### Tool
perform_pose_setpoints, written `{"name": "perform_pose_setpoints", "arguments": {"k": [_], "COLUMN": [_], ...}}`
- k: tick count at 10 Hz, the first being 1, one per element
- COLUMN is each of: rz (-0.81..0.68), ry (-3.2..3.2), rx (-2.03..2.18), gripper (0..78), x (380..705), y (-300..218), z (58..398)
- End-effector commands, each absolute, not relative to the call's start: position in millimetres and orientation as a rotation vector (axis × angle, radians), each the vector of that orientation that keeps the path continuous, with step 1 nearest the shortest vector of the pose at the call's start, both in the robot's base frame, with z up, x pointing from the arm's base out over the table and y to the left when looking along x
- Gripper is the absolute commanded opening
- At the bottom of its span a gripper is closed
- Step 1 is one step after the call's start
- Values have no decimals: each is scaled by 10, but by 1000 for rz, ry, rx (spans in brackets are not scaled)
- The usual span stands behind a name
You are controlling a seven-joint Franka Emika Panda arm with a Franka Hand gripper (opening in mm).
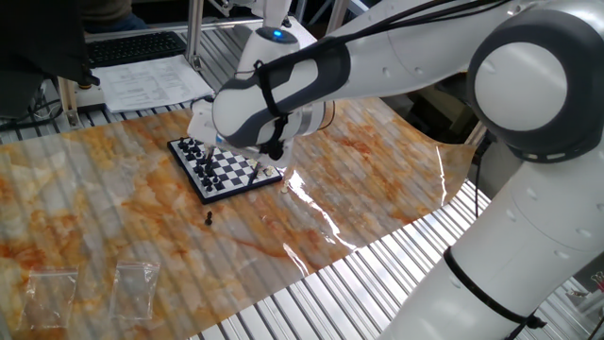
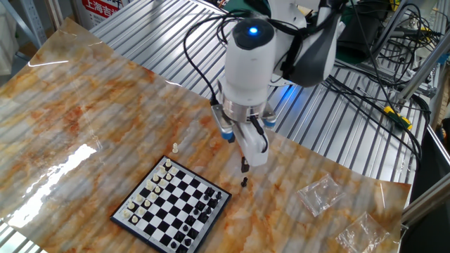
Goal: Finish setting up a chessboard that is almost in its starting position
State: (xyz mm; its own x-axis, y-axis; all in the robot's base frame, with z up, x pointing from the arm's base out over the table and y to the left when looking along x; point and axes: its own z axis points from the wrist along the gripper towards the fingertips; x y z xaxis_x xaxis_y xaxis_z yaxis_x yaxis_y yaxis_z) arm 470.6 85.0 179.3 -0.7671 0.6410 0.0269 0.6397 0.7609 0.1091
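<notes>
The table (image 2: 105, 105) is covered by a glossy sheet with an orange-and-cream marbled pattern, laid over ribbed metal slats and showing bright glare patches. The chessboard (image 2: 172, 205) is a small flat square with black and white checks and a dark rim; it lies on the sheet near the middle of the table, with tiny cream pieces along one edge and black pieces along the opposite edge. A single black piece (image 2: 244, 182) stands on the sheet just off the board's corner, and a single cream piece (image 2: 175, 147) stands off the board on another side. The hand (image 2: 245, 167) hangs directly above the black piece, its slim dark tips wide apart; they are fully open and grasping nothing. In the other fixed view the arm's smooth white rounded shell (image 2: 246, 67) leaves the board fully visible, whereas in one fixed view the arm (image 1: 274, 85) hides the board's far edge (image 1: 222, 170) and the hand itself. Only the latter shows a printed paper sheet (image 1: 151, 83). Two crinkled clear plastic bags (image 2: 318, 193) lie near the table edge.
</notes>
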Motion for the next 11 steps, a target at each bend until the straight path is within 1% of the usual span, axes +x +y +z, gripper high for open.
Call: {"name": "perform_pose_setpoints", "arguments": {"k": [1,5,10,11], "rz": [177,155,154,156], "ry": [2921,2885,2880,2871], "rx": [1079,1113,1115,1114], "gripper": [775,775,775,775], "x": [4682,4622,4623,4633], "y": [909,1083,1091,1095], "z": [1741,1601,1574,1519]}}
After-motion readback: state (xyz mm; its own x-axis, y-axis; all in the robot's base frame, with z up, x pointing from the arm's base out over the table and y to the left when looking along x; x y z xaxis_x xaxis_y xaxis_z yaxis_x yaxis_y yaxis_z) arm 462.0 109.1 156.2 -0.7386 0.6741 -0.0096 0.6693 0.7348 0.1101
